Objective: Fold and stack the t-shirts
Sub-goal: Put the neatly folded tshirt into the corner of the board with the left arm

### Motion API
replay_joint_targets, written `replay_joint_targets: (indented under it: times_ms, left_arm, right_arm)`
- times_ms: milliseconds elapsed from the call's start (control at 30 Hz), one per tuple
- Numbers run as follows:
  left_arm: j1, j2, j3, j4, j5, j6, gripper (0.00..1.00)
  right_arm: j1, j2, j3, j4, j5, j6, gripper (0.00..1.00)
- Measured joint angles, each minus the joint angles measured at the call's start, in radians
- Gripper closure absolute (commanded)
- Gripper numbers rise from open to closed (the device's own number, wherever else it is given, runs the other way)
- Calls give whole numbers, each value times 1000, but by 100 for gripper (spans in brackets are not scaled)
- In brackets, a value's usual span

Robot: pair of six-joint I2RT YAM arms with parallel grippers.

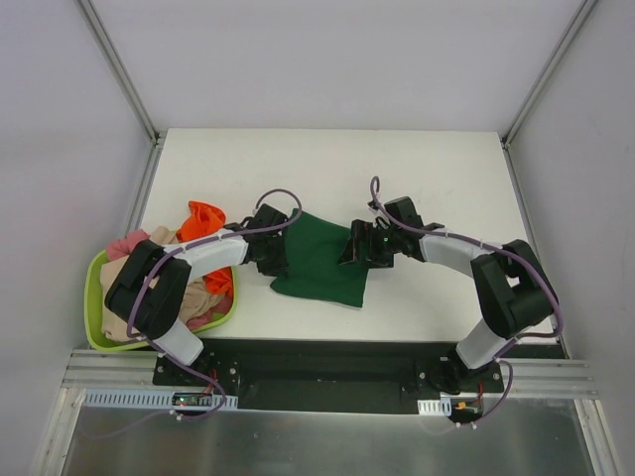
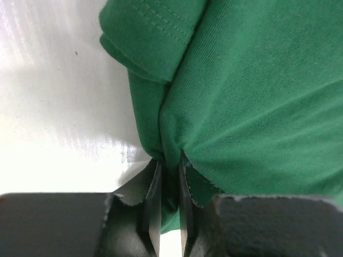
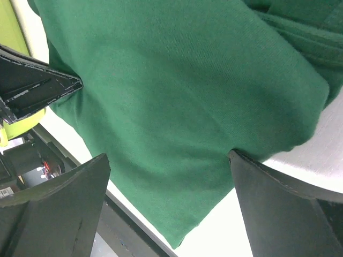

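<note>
From where I stand, both arms lean in over the white table (image 1: 327, 159) and meet at the dark green t-shirt (image 1: 319, 260), which lies roughly folded near the middle of the table, a little toward the near edge.

The left arm (image 1: 198, 256) rises from its base, bends at the elbow above the basket and stretches out to the right, low over the table, reaching the shirt's left edge. The left gripper (image 2: 170, 166) is pinched tight on a bunched fold of the green cloth, and the fabric puckers into creases that fan out from between the two fingers (image 2: 154, 187). Just beyond the pinch, a sleeve hem (image 2: 161, 21) with a double row of stitching lies doubled over on the table.

The right arm (image 1: 456, 248) comes up on the other side, folds at its elbow and reaches to the left, to the shirt's right edge. The right gripper (image 3: 169, 160) is spread wide and holds nothing. It hangs over the middle of the shirt's right edge, one fingertip right at the cloth's edge. I cannot tell whether it presses on the cloth.

At the table's left edge the lime-green basket (image 1: 92, 288) holds the other shirts in a heap: an orange t-shirt (image 1: 205, 220) spilling over the far rim, a pink t-shirt (image 1: 124, 244) and a beige t-shirt (image 1: 203, 295).
</note>
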Motion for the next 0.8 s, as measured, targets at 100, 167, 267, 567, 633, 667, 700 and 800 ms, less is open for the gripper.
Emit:
replay_joint_targets:
  times_ms: [100, 167, 267, 567, 633, 667, 700, 800]
  left_arm:
    - [0, -26, -31, 21, 3, -10, 74]
    - [0, -44, -45, 21, 5, -16, 65]
    - [0, -90, -64, 5, 3, -21, 52]
    - [0, -210, -11, -16, -101, 8, 12]
    - [0, -191, 16, -17, -138, 13, 12]
    - [0, -175, 29, -16, -150, 16, 14]
    - [2, -146, 50, -17, -164, 23, 15]
    - [3, -55, 101, -13, -196, 33, 25]
  right_arm:
    - [5, -2, 7, -7, 14, 2, 4]
    - [9, -14, 11, -23, 29, -1, 4]
    - [10, -68, 11, -63, 58, -10, 4]
    - [11, -383, -9, -151, 132, -49, 4]
    - [12, -440, -27, -167, 140, -56, 4]
    - [13, -469, -42, -177, 146, -60, 4]
    - [13, -508, -66, -194, 153, -63, 4]
    - [14, -606, -123, -247, 174, -73, 4]
